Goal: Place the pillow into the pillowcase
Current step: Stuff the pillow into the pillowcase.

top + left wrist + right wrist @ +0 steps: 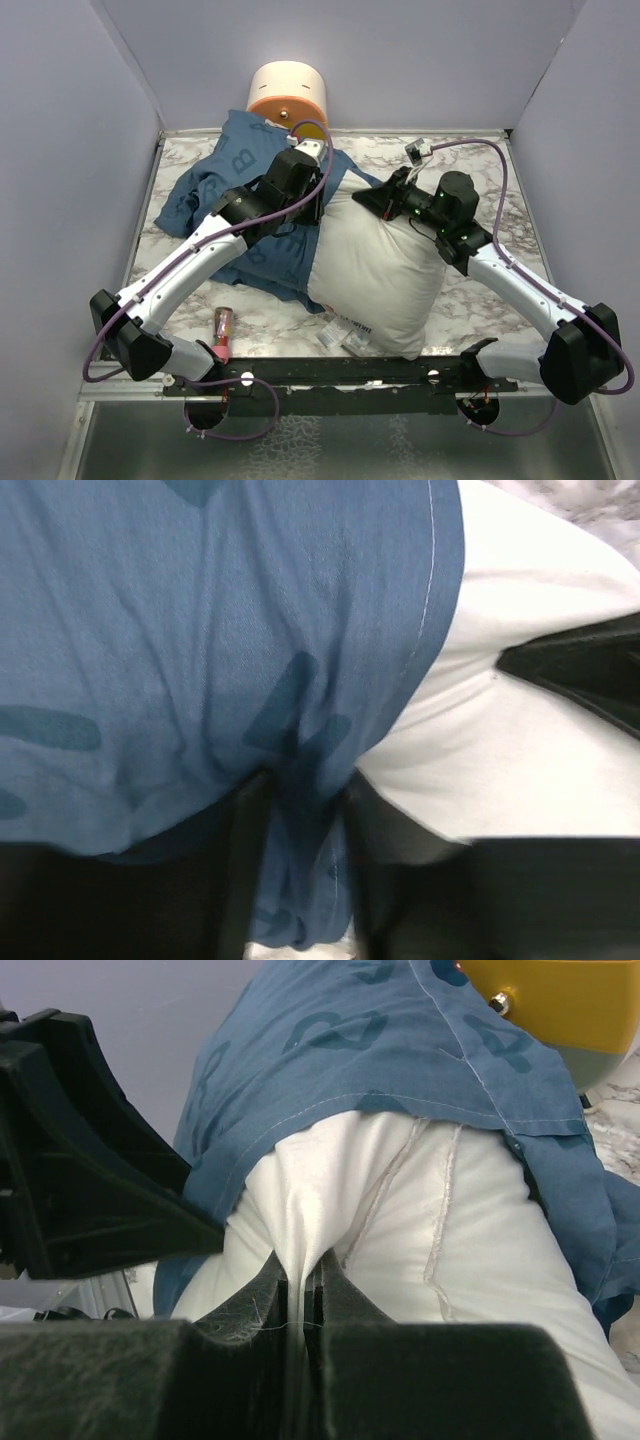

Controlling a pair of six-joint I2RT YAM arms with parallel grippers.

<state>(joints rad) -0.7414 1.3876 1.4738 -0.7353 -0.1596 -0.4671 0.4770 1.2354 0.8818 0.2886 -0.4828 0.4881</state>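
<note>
While clenching pillow (480, 1220) with right gripper (303, 1282), lower centre, seemingly as anchor | straddles pillowcase (200, 630) fold with left gripper (298, 805); hold unclear

Soft, even overhead light; the marbled table (470, 300) shows faint shadows under the arms. Close in, the wrist views blur: the pillowcase (200, 660) smears, the pillow (460, 1240) glares white, and the left hand (300, 880) and right hand (305, 1305) are dark, the left one unfocused.
</note>
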